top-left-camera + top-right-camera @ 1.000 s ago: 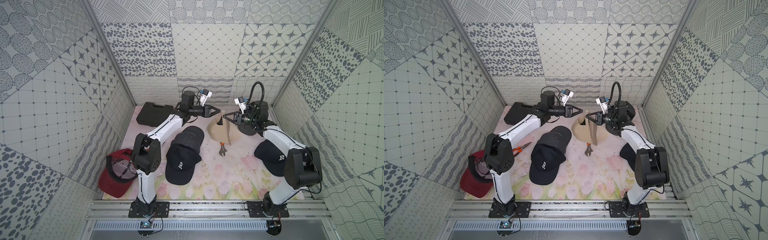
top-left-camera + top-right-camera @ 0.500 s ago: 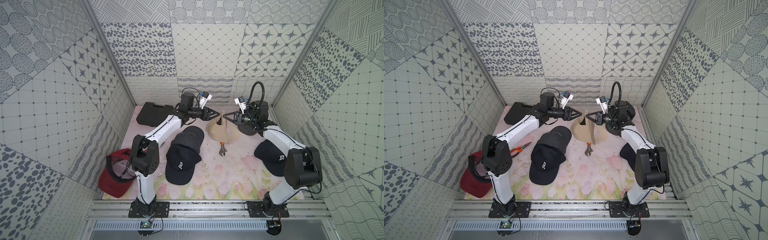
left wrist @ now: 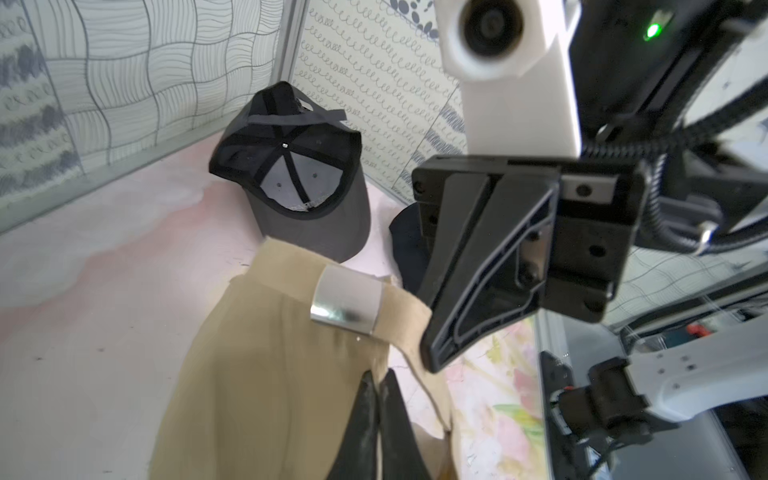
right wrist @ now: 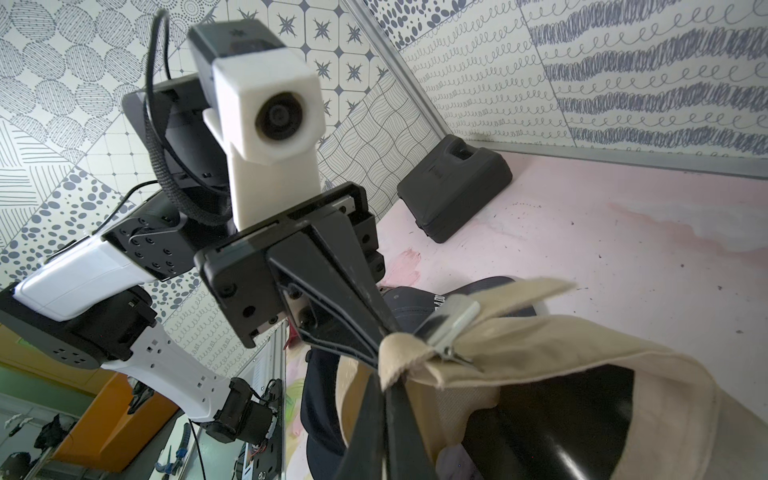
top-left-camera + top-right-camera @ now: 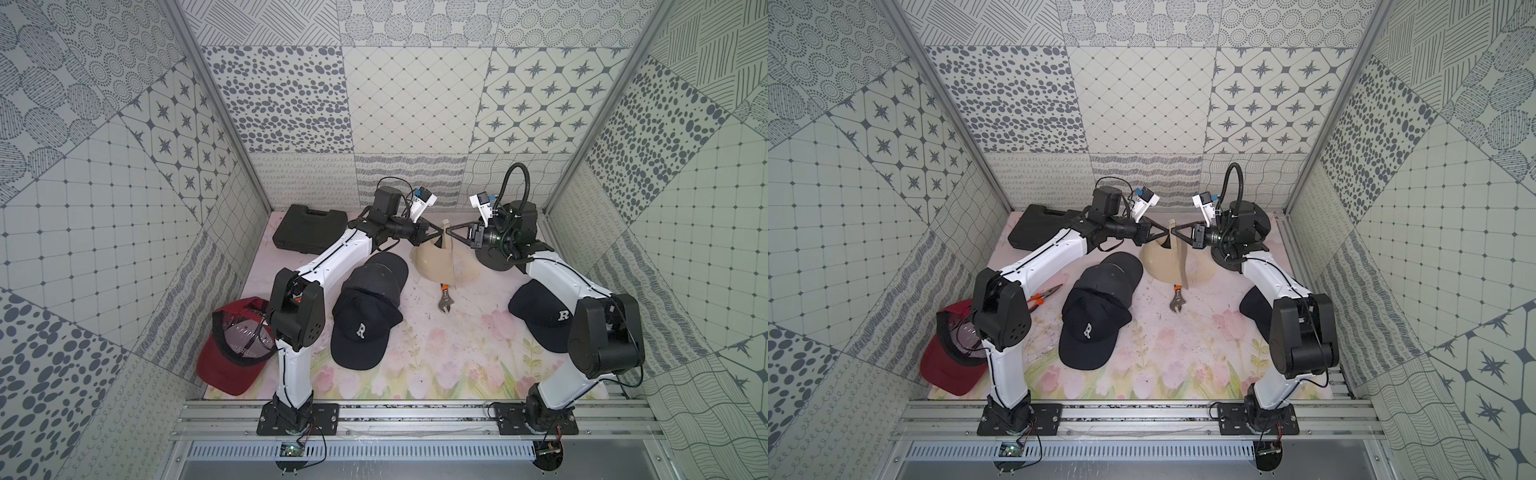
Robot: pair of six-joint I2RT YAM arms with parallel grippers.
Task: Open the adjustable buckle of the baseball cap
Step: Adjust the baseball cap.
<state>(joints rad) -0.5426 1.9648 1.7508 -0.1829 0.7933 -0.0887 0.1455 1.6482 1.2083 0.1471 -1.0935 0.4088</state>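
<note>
A beige baseball cap [image 5: 436,266] [image 5: 1165,268] hangs at the back middle of the mat, held up by its back strap between both grippers. Its silver metal buckle [image 3: 347,305] [image 4: 451,322] sits clamped on the strap. My left gripper [image 5: 439,233] [image 5: 1167,237] [image 3: 377,376] is shut on beige fabric just beside the buckle. Facing it, my right gripper [image 5: 450,232] [image 5: 1174,232] [image 4: 384,380] is shut on the strap's folded end. The two sets of fingertips nearly touch. From above, the buckle is hidden.
Two dark caps [image 5: 365,316] lie stacked left of centre, a navy cap [image 5: 540,320] at the right, a red cap [image 5: 232,353] at the front left. A black case [image 5: 309,228] sits at the back left. A wrench [image 5: 444,297] and pliers [image 5: 1044,295] lie on the mat.
My left gripper has moved right to the beige cap and closed on its strap. The right gripper has kept its grip and place.
</note>
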